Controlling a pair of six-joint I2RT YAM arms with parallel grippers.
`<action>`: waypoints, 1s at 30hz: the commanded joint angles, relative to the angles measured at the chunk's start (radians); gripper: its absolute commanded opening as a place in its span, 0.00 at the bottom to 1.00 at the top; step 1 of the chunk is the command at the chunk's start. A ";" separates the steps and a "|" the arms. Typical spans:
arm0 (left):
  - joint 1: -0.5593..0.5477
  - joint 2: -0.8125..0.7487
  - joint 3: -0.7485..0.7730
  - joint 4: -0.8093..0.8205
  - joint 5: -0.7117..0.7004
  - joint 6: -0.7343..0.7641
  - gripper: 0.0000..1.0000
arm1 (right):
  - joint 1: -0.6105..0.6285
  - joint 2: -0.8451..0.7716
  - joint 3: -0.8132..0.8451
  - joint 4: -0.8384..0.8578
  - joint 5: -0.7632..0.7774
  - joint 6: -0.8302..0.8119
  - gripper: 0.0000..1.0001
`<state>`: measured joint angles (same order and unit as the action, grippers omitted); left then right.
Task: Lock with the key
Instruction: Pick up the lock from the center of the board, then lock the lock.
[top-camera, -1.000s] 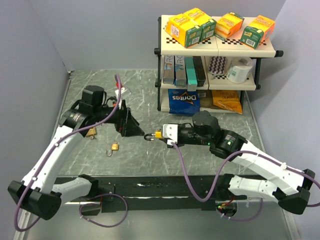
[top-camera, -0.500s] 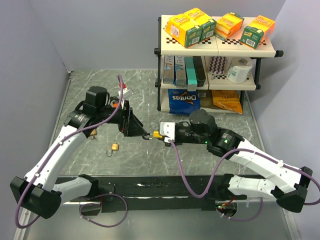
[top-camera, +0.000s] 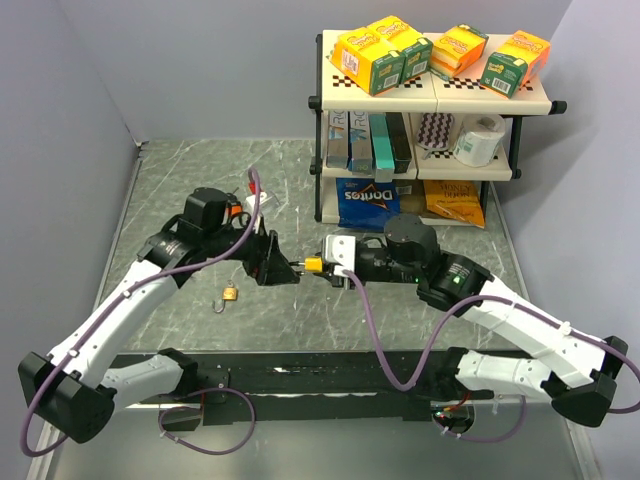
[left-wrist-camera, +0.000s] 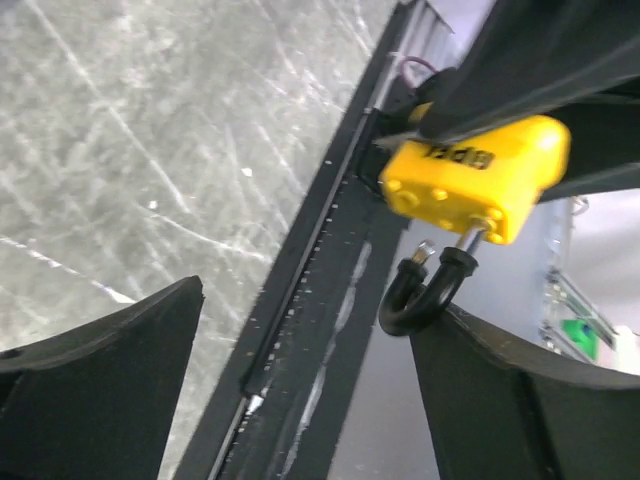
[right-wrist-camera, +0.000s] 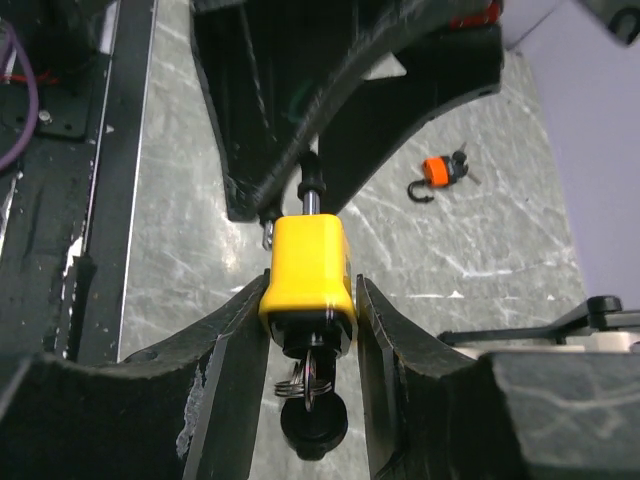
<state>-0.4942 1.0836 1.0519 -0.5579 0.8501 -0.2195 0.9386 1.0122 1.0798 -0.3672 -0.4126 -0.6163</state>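
My right gripper is shut on a yellow padlock and holds it above the table with its black shackle pointing left. In the right wrist view the padlock sits between the jaws, and a black-headed key on a ring is in its underside. The shackle stands open, with one end free. My left gripper is open, facing the padlock. In the left wrist view the shackle lies just inside its right finger.
A small brass padlock lies on the table below the left arm. An orange padlock with keys lies further off. A shelf rack with boxes and snacks stands at the back right. A black rail runs along the near edge.
My left arm has sunk a little beside the yellow padlock, and its open fingers are still at the shackle. My right gripper has kept the padlock at about the same spot.
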 joint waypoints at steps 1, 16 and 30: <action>0.005 -0.033 0.002 0.038 -0.147 0.049 0.85 | 0.002 -0.024 0.075 0.053 -0.146 0.061 0.00; 0.008 -0.331 -0.109 0.179 -0.068 0.226 0.78 | -0.251 0.055 0.140 0.151 -0.569 0.573 0.00; -0.079 -0.261 -0.067 0.270 0.026 0.088 0.52 | -0.250 0.055 0.112 0.177 -0.626 0.598 0.00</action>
<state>-0.5407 0.8246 0.9482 -0.3180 0.8181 -0.1444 0.6891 1.0847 1.1763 -0.2729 -0.9951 -0.0349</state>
